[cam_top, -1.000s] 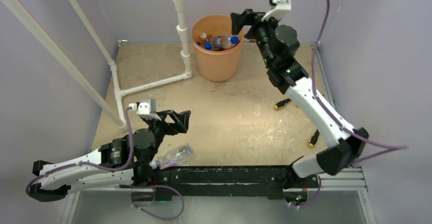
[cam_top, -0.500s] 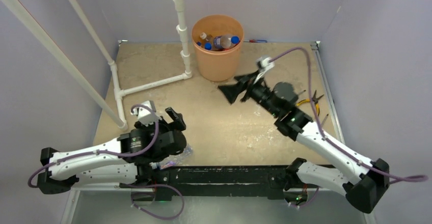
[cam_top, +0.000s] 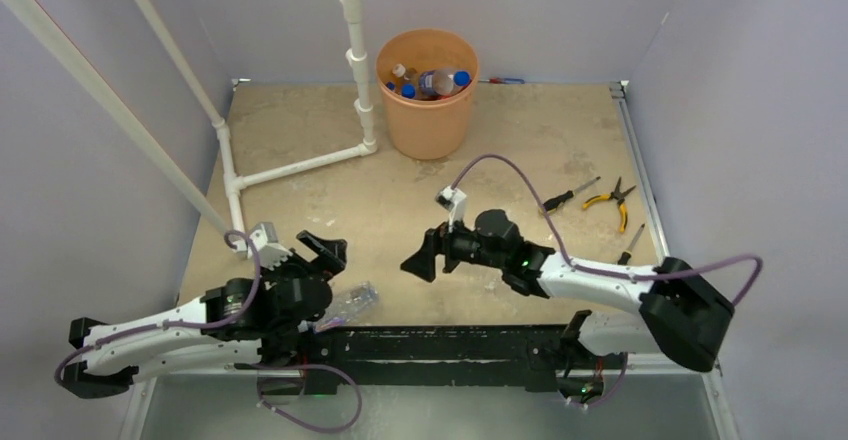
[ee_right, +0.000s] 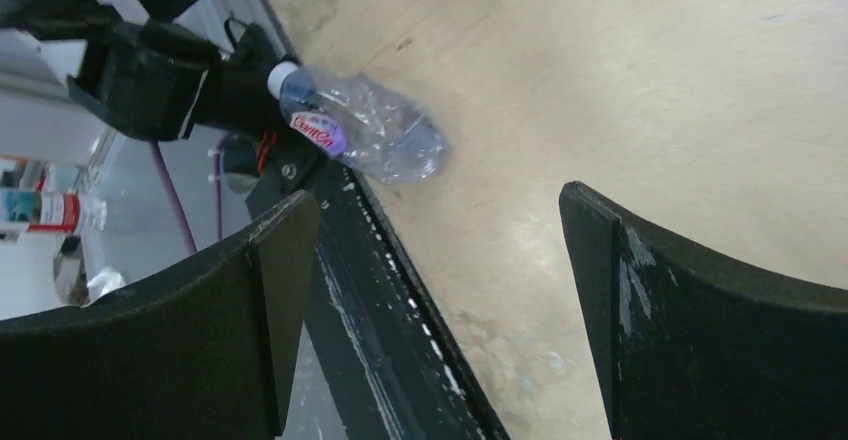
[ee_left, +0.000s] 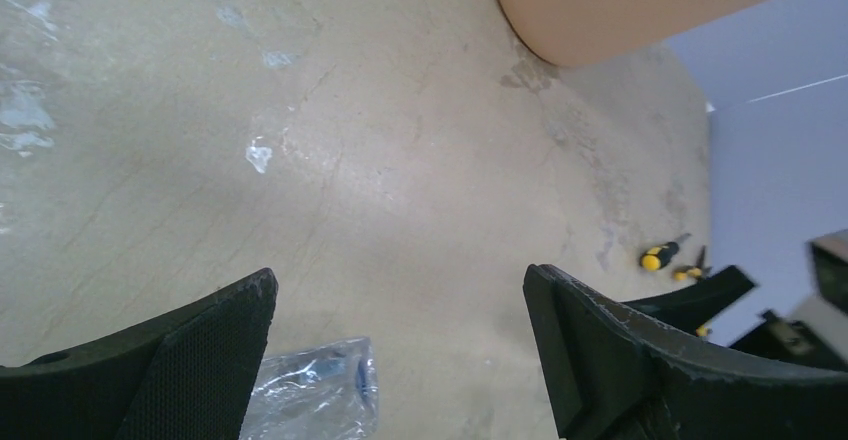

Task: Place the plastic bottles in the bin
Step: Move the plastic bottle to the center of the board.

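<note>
Bottle point(cam_top: 352, 302) on its side at near edge of surface point(cam_top: 500, 170), just beside my spread, empty left claw point(cam_top: 325, 250); my right claw point(cam_top: 420, 256), also spread and empty, faces it; bin point(cam_top: 428, 120) well behind holds more bottles point(cam_top: 432, 82)

The bottle point(ee_left: 315, 396) runs off the bottom edge — the bin point(ee_left: 640, 5) is cropped at top.

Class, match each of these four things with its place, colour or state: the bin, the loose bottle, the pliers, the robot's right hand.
Things:
1. bin
2. loose bottle
3. pliers
4. right hand

Descriptions:
A. lying at the near edge of the table
B. open and empty
C. orange, at the far edge
D. yellow-handled, on the right side

Pairs: 1-C, 2-A, 3-D, 4-B
</note>
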### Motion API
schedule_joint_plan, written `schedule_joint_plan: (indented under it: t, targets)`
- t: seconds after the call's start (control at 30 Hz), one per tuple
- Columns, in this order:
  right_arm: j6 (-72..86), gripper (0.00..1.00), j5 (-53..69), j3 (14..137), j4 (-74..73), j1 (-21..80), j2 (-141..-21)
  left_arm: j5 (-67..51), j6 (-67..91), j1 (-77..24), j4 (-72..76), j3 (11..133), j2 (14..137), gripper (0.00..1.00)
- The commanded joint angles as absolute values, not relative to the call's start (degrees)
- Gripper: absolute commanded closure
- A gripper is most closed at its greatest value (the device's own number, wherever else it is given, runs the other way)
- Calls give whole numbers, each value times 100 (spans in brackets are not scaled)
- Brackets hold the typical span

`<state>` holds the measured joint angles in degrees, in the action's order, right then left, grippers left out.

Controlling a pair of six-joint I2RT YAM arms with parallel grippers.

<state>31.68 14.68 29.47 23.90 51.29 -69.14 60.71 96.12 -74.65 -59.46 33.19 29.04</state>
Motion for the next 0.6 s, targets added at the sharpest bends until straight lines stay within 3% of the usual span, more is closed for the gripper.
schedule_joint_plan:
  t: [0.0, 0.17, 0.57]
  targets:
    - [3489, 8, 1811, 3232, 3276, 5694, -7690, 6150, 8964, -7471, -5137, 3093, 2243, 6]
    - [3478, 7, 1862, 3925, 2922, 6039, -8622, 6310, 8946, -7471, -5492, 3439, 2378, 6]
    - [3576, 27, 1266, 5040, 2261, 6541, -10064, 6465, 9096, -7471, -6003, 3724, 2392, 5]
